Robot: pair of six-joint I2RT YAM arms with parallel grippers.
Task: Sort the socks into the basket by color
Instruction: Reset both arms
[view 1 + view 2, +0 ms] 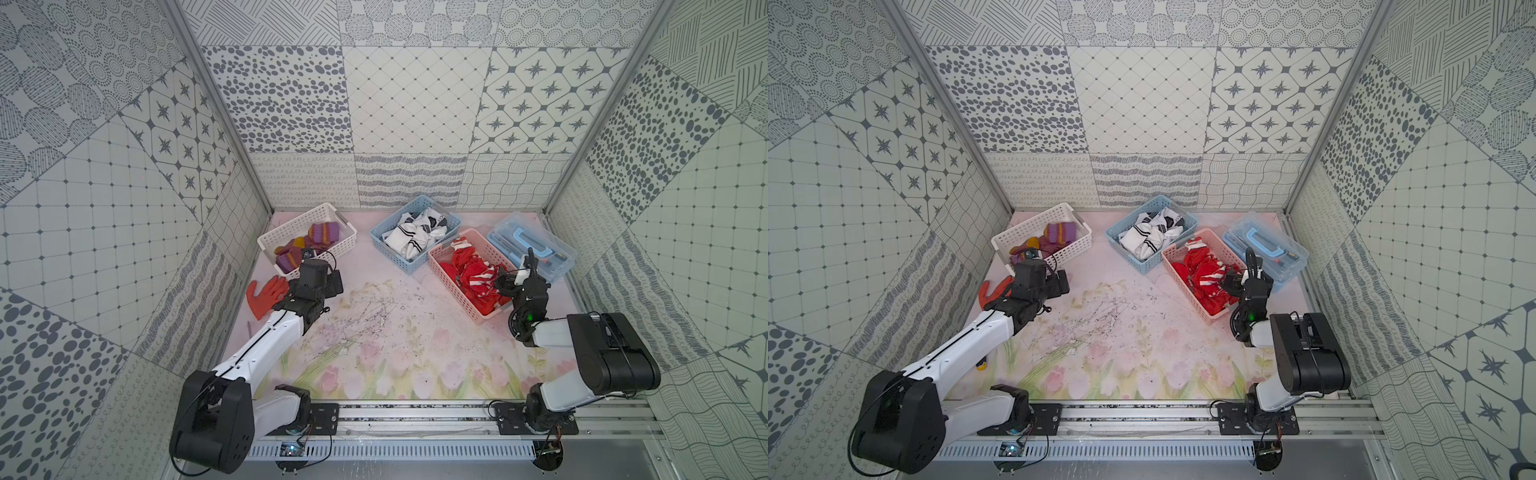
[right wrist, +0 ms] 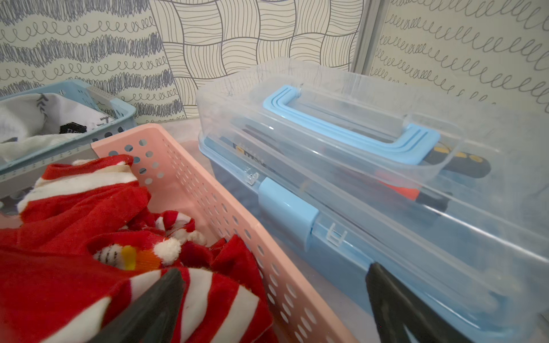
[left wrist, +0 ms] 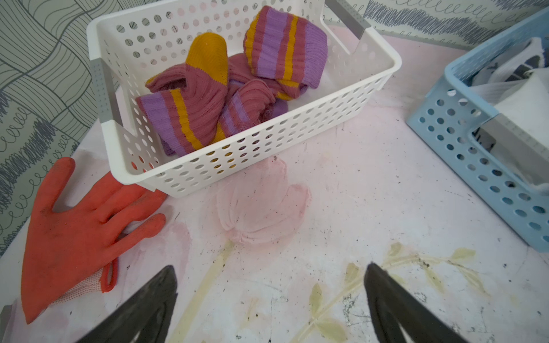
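Observation:
All the socks I see lie in baskets at the back of the table. Purple-mauve socks fill the white basket. White patterned socks sit in the blue basket, and red striped socks in the pink basket. My left gripper hangs open and empty over bare table, just in front of the white basket. My right gripper is open and empty, straddling the pink basket's right rim, with one finger over the red socks.
An orange rubbery glove lies flat on the table left of the left gripper, its fingertips at the white basket's corner. A clear-lidded blue toolbox stands close beside the pink basket at the back right. Patterned walls enclose three sides.

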